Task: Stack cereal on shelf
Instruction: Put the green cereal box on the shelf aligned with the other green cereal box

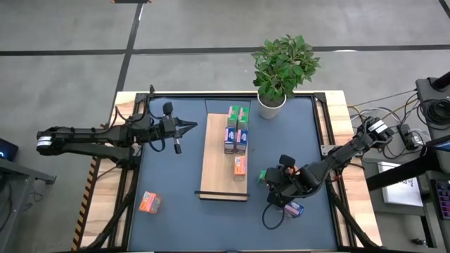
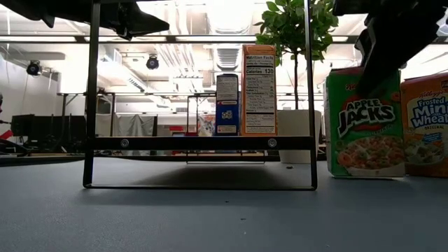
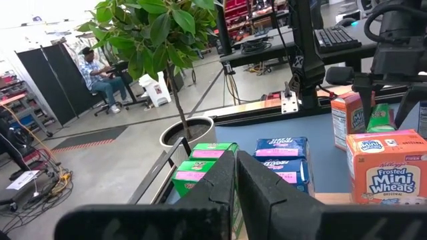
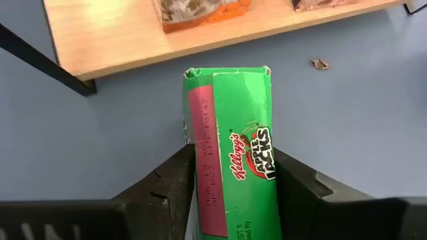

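Note:
The shelf (image 1: 216,158) is a light-wood board lying in the middle of the blue table, its dark strip (image 1: 223,192) toward the near edge. On it are green boxes (image 1: 240,114), blue-purple boxes (image 1: 235,138) and an orange-red box (image 1: 240,166). My right gripper (image 1: 270,176) is shut on a green Apple Jacks box (image 4: 230,160) just right of the board's near end. My left gripper (image 1: 190,126) is shut and empty, held above the table left of the board's far half. My right gripper pinches the green box between its two fingers (image 4: 167,183), one on each broad face just below the narrow top face (image 4: 233,133). The fingers come from above, slanting down. The box stands upright (image 2: 364,122), its bottom at table level.
An orange-red box (image 1: 149,202) lies on the table at the near left. A blue-purple box (image 1: 296,208) lies near my right arm, and a Mini Wheats box (image 2: 425,126) stands beside the held box. A potted plant (image 1: 281,70) stands at the far edge.

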